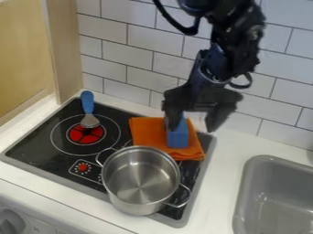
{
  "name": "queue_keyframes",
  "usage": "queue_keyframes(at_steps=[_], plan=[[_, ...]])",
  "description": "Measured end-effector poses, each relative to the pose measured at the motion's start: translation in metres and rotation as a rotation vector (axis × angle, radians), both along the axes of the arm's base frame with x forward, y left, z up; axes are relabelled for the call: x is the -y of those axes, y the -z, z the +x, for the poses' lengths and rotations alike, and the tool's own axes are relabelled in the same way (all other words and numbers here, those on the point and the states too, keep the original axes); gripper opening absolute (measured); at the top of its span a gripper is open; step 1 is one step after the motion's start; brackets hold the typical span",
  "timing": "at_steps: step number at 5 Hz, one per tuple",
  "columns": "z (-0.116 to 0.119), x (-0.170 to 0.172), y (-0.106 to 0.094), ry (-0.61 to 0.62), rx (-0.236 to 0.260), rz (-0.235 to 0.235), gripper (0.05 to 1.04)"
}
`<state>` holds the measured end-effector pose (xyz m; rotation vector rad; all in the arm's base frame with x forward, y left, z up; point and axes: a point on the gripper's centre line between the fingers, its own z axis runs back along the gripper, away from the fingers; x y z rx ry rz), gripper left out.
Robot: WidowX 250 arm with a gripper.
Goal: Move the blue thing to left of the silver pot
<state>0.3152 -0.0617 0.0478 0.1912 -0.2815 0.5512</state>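
Apparently, the blue block is not grasped yet

Nearest is the silver pot, upright at the front of the stove. Behind it, the block stands on the orange cloth — so, I judge, the moving is not done. Above, the gripper has its fingers apart, one beside the block's top. What is left: grasp, lift, carry, and set down left of the pot.

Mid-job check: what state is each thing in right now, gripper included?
Gripper: open, one finger by the block's top; contact unclear.
Blue block: upright on the cloth.
Silver pot: upright, lidless, nothing inside.
Orange cloth: spread beneath the block.
Blue-handled utensil: lying down, metal head at the red burner.
Burner: red centre; cannot tell if hot.
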Motion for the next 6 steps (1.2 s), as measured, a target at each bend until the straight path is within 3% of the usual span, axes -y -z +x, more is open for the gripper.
queue_keyframes(at_steps=[4,5,6], plan=[[0.02,-0.017,0.039,-0.08,-0.06,0.001,0.967],[0.02,-0.021,0.039,-0.081,-0.062,0.026,0.677],[0.021,-0.021,0.039,-0.081,-0.06,0.029,0.569]])
